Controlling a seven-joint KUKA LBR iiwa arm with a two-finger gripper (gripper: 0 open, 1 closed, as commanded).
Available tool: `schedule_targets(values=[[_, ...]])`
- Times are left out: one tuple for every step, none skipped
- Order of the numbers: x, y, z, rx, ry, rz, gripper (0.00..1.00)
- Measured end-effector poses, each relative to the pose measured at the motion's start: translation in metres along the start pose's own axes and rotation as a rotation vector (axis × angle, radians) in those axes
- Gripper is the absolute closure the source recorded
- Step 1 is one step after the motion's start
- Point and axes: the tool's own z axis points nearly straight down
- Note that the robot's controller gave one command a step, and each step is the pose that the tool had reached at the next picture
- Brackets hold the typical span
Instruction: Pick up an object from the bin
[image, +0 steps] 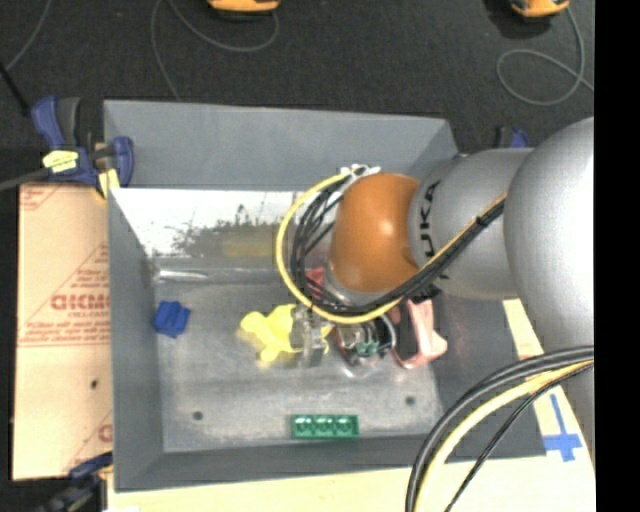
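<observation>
Orange is the cover (372, 235) on my wrist, and it hides most of my hand (309, 342), which hangs low over the middle of the bin (200, 390). I cannot tell how far open my hand is, and I see nothing held in it. Right at its left side lies a lumpy yellow toy (265, 333), so close that it looks like it is touching. I think that is the thing to pick. It lies flat on the floor of the bin. Its long way runs mostly left to right, with the right end at my hand and the left end pointing to the left wall. I cannot tell which end is its front. The toy seems to be beside my hand and not inside it, so a squeeze could just push it away to the left or catch only one bump and let it slip. Just right of my hand is a small green and red bit (368, 347), then a pink thing (418, 335); I might grab or knock those by mistake. A green block (325, 426) by the near wall and a blue block (170, 319) far left are well out of the way.
</observation>
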Motion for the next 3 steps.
schedule_targets(values=[[-0.006,-0.004,-0.095,0.000,-0.004,0.026,1.00],[-0.006,-0.004,-0.095,0.000,-0.004,0.027,1.00],[-0.009,-0.004,-0.136,-0.001,0.003,0.060,1.00]])
